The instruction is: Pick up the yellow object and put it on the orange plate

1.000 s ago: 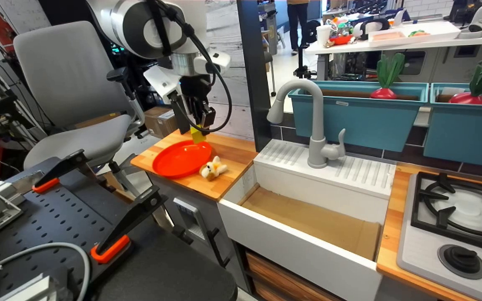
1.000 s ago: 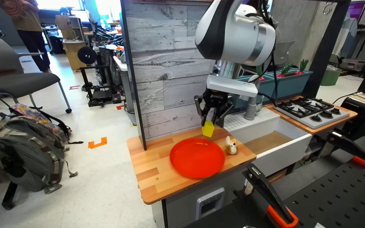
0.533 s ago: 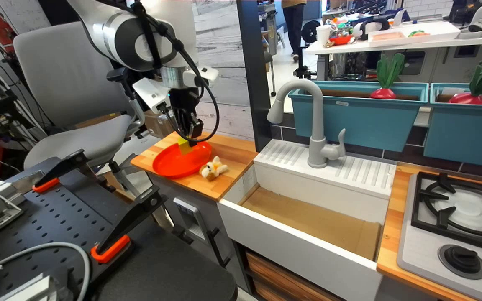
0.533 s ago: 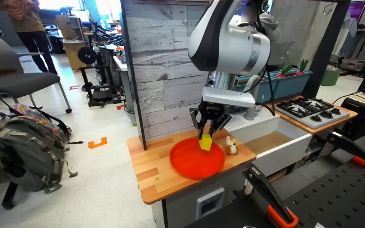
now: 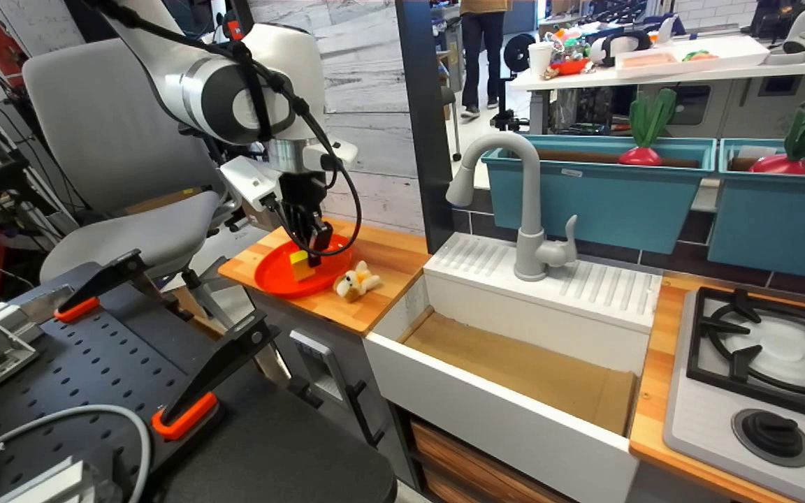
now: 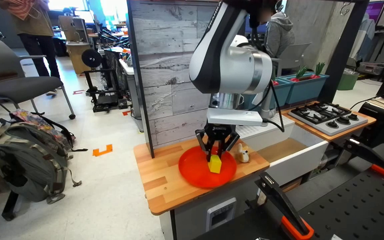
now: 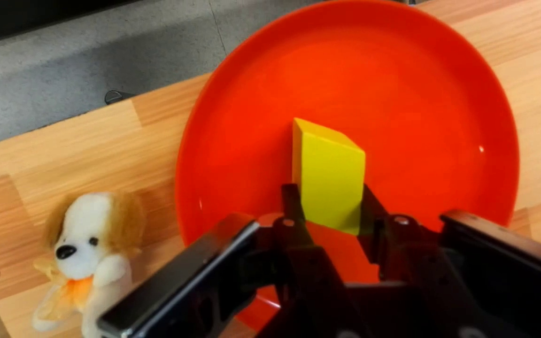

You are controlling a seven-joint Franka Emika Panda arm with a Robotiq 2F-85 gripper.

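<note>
Pale planks [image 6: 175, 66] stand behind a wooden worktop [image 6: 152, 160], with a hob [image 6: 327, 117] well off to the side. In an exterior view, the end effector [image 6: 214, 156] points straight down, the yellow block [image 6: 215, 165] clasped at its lower end and well within the rim of the orange plate [image 6: 190, 168]! Over on the floor [image 6: 112, 190], a backpack [image 6: 28, 160] slumps near a chair [image 6: 22, 89].

Across to the white sink [image 5: 486, 412] and grey tap [image 5: 531, 195], in an exterior view: block over the plate, a toy dog [image 5: 355, 282] on the worktop just beside it, turquoise planters [image 5: 598, 202] behind the tap.

Up close, the wrist view: dark fingers [image 7: 292, 202] press in on both sides of the block's near end, the gap narrowed to its width, so the block is held, right about mid-plate. Whether its underside touches the plate, I cannot tell.
</note>
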